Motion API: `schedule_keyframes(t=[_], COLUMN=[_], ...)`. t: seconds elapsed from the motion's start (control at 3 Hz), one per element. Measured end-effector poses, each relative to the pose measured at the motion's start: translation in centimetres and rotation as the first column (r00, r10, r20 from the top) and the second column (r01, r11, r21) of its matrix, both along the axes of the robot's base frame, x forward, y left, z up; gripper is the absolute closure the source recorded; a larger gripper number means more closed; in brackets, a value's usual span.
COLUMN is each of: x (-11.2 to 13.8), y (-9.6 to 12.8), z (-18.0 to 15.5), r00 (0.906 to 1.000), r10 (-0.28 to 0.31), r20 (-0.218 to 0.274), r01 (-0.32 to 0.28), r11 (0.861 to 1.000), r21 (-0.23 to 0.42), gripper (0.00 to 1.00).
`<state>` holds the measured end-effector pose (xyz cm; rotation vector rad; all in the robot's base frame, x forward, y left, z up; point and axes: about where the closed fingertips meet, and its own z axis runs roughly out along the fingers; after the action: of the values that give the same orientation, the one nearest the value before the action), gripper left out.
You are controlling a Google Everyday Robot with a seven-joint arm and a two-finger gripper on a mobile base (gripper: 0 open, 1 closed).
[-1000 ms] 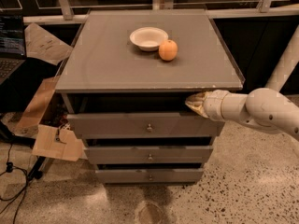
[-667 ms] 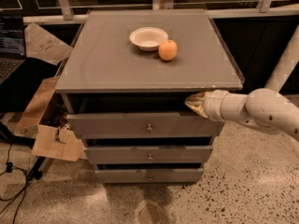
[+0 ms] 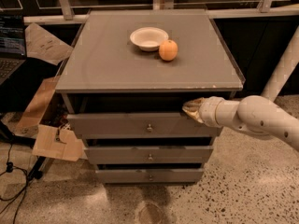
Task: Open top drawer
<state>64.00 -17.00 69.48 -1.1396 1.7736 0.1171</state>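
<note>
The top drawer [image 3: 117, 125] is the widest grey front of three, with a small round metal knob [image 3: 149, 127] at its centre. It stands pulled out a little, with a dark gap above its upper edge under the cabinet top. My gripper [image 3: 188, 108] comes in from the right on a white arm. Its tip sits at the drawer's upper right edge, in the dark gap just below the cabinet top.
A white bowl [image 3: 149, 38] and an orange [image 3: 168, 50] sit on the grey cabinet top [image 3: 103, 64]. Two narrower drawers [image 3: 149, 156] lie below. Cardboard pieces [image 3: 56, 141] and cables lie on the floor at the left. A laptop [image 3: 10, 45] is at far left.
</note>
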Motion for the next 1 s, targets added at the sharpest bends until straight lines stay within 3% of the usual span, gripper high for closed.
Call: schedule_keyframes(t=[0.33, 1.0], x=[0.0, 2.6], y=[0.0, -0.9], z=[0.0, -2.0], r00=[1.0, 0.9974], r10=[-0.001, -0.072], r20=[0.0, -0.005], r01=[0.001, 0.072], r11=[1.0, 0.997], r21=[0.0, 0.001], gripper=[1.0, 1.0])
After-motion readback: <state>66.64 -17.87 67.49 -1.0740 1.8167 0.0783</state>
